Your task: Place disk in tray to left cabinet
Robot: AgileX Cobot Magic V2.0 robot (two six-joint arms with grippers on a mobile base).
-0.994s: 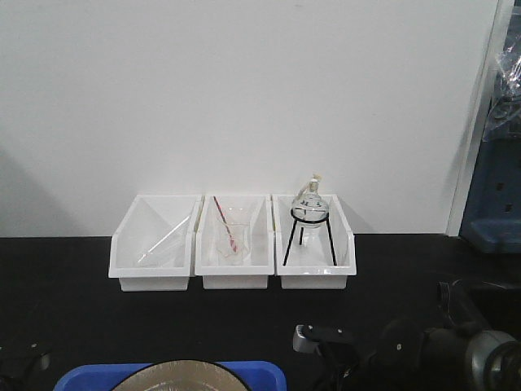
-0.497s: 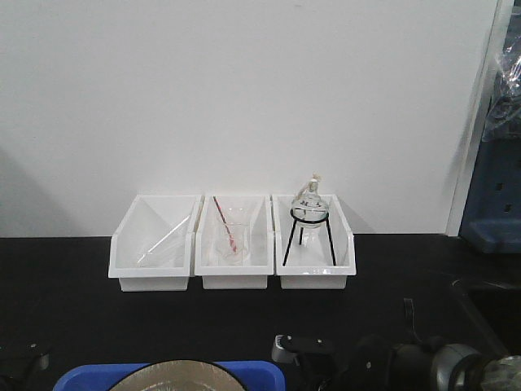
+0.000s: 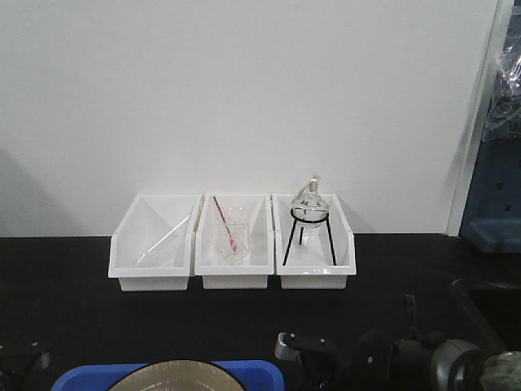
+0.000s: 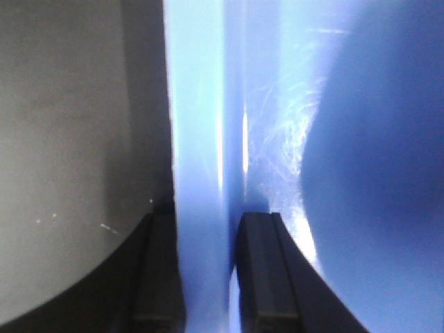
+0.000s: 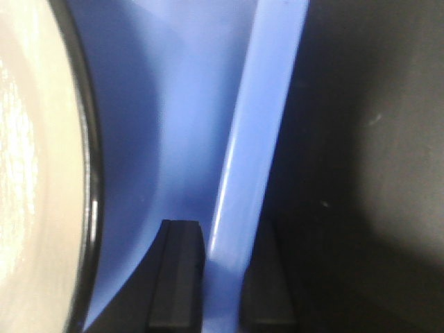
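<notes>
Step in hand: two-arm grasp. Disk (image 3: 175, 376) lies in tray (image 3: 77, 380), tray on surface (image 3: 65, 326) before bins (image 3: 232, 244). Left pincer (image 4: 208, 277) clenched on tray rim; right pincer (image 5: 223, 277) likewise (opposite rim). Next, likely: level lift together, toward cabinet, unseen.

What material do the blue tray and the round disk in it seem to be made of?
The tray looks like smooth blue plastic: it has a soft sheen and fine scratches. The disk looks like glazed ceramic, or perhaps melamine: a glossy tan face with a sharp highlight along its thin black rim.
</notes>
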